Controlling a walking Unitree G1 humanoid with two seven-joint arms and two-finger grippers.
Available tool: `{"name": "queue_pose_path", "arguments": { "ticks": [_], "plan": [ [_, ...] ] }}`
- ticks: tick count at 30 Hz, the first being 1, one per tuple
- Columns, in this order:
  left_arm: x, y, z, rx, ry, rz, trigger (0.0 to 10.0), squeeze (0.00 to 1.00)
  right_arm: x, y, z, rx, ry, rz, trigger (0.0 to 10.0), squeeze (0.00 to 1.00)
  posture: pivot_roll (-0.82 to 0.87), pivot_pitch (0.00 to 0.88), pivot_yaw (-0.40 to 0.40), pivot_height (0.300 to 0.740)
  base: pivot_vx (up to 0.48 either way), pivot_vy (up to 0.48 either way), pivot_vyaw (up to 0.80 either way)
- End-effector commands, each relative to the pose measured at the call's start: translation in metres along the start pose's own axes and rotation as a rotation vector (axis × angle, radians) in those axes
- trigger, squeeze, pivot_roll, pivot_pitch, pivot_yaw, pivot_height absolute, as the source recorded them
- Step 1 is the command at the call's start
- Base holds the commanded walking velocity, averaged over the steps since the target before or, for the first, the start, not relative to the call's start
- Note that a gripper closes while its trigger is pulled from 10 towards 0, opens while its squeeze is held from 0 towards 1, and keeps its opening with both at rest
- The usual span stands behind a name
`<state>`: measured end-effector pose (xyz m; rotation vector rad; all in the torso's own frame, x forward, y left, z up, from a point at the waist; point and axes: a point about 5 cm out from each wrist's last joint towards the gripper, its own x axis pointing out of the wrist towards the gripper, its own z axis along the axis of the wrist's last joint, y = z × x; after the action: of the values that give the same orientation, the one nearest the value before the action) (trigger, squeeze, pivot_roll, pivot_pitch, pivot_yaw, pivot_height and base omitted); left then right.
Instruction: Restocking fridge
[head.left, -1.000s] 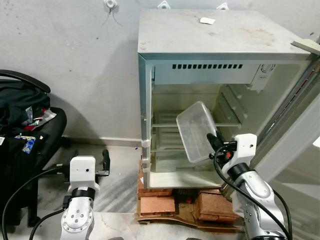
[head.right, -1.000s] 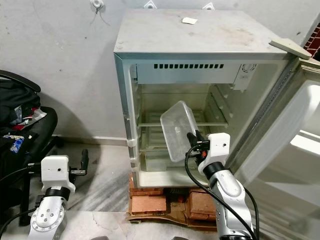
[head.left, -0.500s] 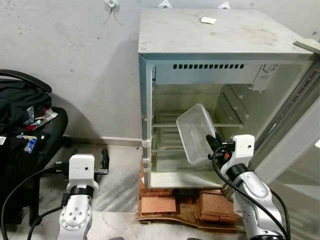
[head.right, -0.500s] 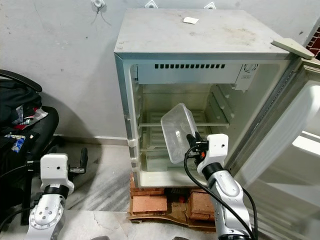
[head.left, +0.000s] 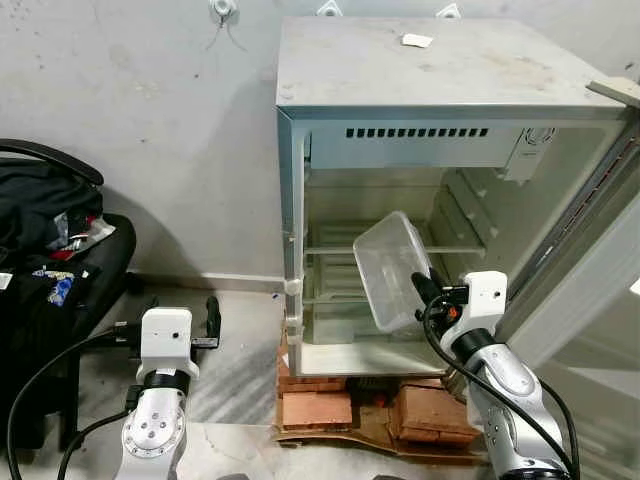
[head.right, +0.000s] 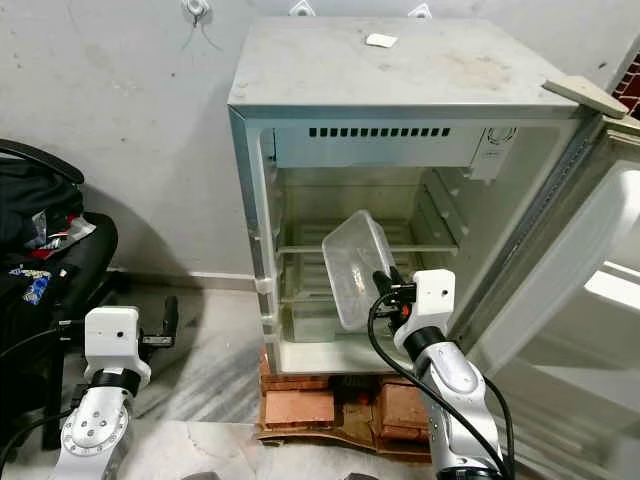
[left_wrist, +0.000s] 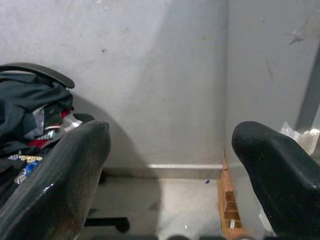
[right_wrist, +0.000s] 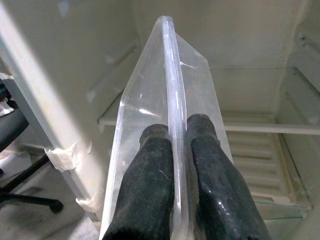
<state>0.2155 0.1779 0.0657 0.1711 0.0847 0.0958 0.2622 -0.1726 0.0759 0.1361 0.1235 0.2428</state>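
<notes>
So I'm holding this clear plastic container (head.left: 392, 270) with my right gripper (right_wrist: 172, 150), both fingers pinching its rim from either side, and it's hanging right in the open front of the fridge (head.left: 420, 110). The tub is standing up on edge, tilted, its long axis running up and away from my fingers toward the fridge's middle shelf (head.right: 300, 249), with the far end already about level with that shelf. That's the bit that matters, I reckon: the container is pointing into the fridge but it's not lying flat, so it needs rolling level before it can sit on anything. My left gripper (left_wrist: 167, 150) is hanging low, well off to the left of the fridge, fingers spread with nothing between them, facing the wall and a chair piled with clothes (left_wrist: 30, 107). The right arm's clearly the nearer one here.
</notes>
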Motion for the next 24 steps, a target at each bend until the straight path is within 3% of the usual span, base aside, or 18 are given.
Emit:
{"name": "queue_pose_path", "arguments": {
  "ticks": [1,24],
  "plan": [
    [-0.001,-0.0006,-0.0013,-0.001,0.014,-0.009,10.0,0.0,0.0014,-0.0007,0.0012,0.007,-0.007,-0.007,10.0,0.0,0.02,0.0,-0.004,0.74,-0.281,0.0,0.0],
    [0.0,-0.003,-0.0011,-0.004,0.024,-0.011,10.0,0.0,0.0025,-0.0014,-0.0006,0.007,0.007,-0.009,10.0,0.0,0.02,0.0,-0.006,0.74,-0.292,0.0,0.0]
  ]
}}
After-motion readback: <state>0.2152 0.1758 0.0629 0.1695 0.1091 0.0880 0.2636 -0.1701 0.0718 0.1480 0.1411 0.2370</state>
